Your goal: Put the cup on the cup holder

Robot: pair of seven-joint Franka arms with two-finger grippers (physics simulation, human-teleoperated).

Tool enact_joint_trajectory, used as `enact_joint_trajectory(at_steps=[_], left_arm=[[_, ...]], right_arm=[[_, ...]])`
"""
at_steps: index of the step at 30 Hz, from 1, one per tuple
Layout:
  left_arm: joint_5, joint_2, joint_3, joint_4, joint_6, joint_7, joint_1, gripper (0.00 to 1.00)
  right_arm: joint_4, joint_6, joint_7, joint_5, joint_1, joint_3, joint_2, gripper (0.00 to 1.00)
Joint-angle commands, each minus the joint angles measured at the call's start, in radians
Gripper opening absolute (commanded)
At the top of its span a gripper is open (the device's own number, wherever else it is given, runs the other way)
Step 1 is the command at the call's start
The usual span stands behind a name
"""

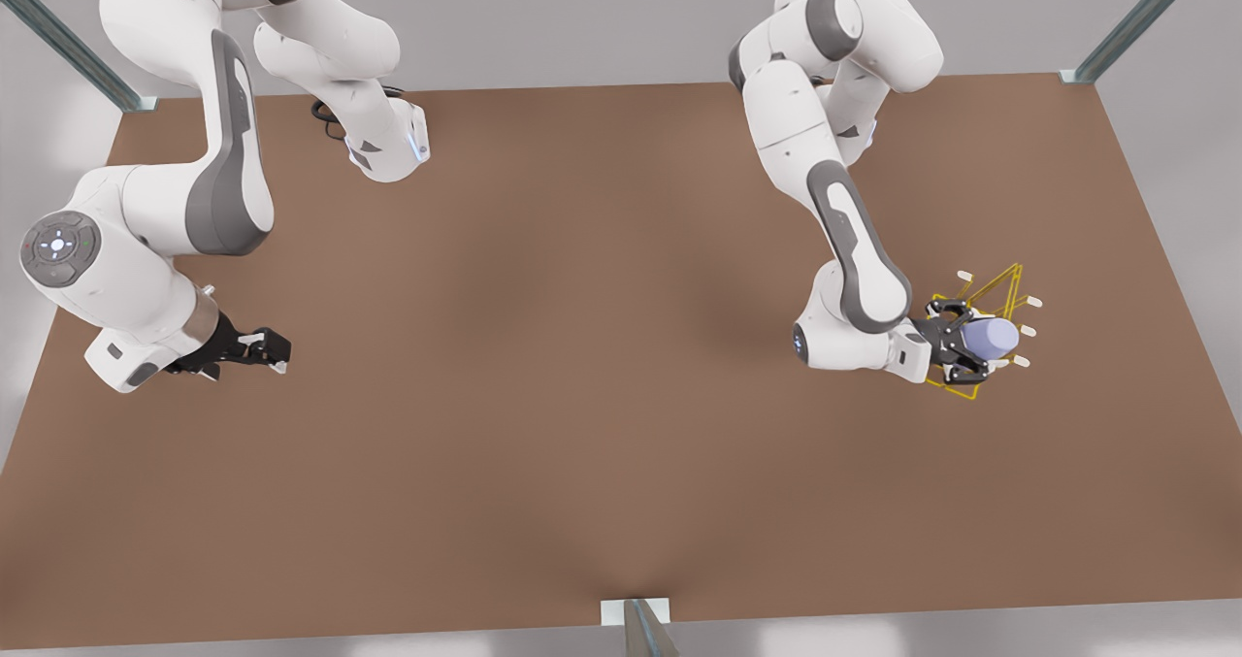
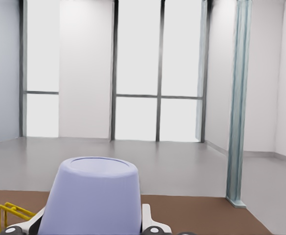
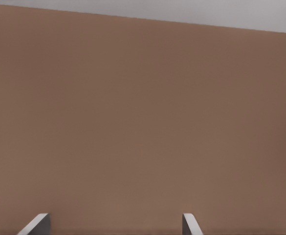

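Left gripper (image 1: 970,344), front view's right: clamped on cup (image 1: 990,336) (lavender, upside down, closed end up), held over cup holder (image 1: 999,293). Yellow wire of holder just beside cup in left wrist view (image 2: 8,211). Right gripper (image 1: 277,348), front view's left: fingers spread wide, nothing between, waiting above brown table (image 1: 582,346).
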Motion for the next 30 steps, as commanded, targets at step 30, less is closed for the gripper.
enact_joint_trajectory(at_steps=[30], left_arm=[[-0.029,0.067,-0.005,-0.109,0.034,-0.216,-0.088,0.86]], right_arm=[[-0.006,-0.013,-0.001,0.002,-0.014,-0.003,0.002,1.00]])
